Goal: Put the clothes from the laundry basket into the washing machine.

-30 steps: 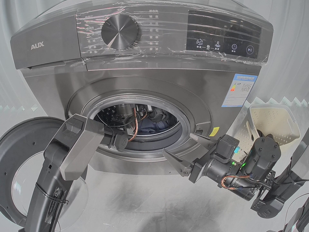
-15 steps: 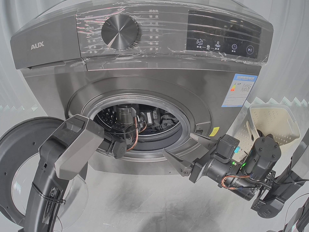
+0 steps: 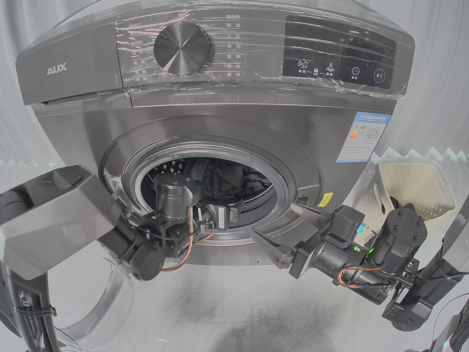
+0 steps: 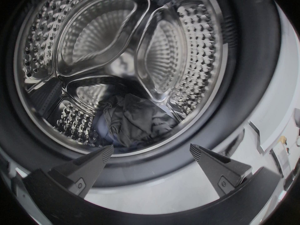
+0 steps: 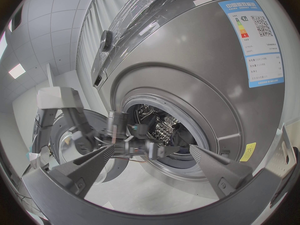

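Pale curtains hang behind the washer (image 3: 220, 123), which stands with its door (image 3: 100, 304) swung out on my left. The basket (image 3: 415, 182) leans beside the washer on my right, and I see dark cloth in it, partly hidden behind my right arm. Dark clothes (image 4: 134, 122) lie low in the drum, back from the seal (image 4: 250, 63).

My left gripper (image 4: 151, 148) sits at the drum's mouth, jaws wide and holding nothing. My right gripper (image 3: 273, 220) hangs in front of the washer below the opening, jaws also spread and bare.

As I read it, part of the load is in and the job now is getting the left arm clear. I'd draw it straight back along the opening's axis, keeping the fingers level so they don't catch the seal. The elbow is close to the door, so I'd mind that too. After that I'd look over the hidden corner of the basket.
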Motion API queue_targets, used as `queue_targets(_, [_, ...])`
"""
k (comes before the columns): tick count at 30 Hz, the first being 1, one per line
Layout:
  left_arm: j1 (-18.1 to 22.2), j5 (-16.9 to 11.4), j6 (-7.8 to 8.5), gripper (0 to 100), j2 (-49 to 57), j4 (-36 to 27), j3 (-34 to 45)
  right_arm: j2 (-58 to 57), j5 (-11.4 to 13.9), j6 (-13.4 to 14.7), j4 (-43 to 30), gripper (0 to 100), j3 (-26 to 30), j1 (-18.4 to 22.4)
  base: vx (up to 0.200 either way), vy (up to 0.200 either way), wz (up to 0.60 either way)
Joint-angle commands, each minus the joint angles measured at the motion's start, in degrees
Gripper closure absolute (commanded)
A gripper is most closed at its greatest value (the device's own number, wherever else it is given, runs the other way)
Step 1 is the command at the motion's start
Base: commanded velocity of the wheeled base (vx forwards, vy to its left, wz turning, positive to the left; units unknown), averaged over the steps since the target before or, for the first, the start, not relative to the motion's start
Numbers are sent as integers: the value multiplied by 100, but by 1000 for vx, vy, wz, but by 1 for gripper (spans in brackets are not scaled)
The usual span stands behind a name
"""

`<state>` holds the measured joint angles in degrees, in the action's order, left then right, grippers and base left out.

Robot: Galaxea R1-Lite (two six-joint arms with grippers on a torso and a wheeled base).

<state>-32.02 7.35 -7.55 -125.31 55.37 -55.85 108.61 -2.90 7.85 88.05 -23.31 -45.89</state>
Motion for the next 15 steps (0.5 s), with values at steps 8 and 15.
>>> queue_targets(8, [-1218,-41,8,0,3346,404,2921,-437,-17,-12,1,0,635,-17,0,0,0])
queue_targets(15, [-1192,30,-10,0,4955,220,3765,-990,-61,-29,-7,0,1092,18,0,0,0])
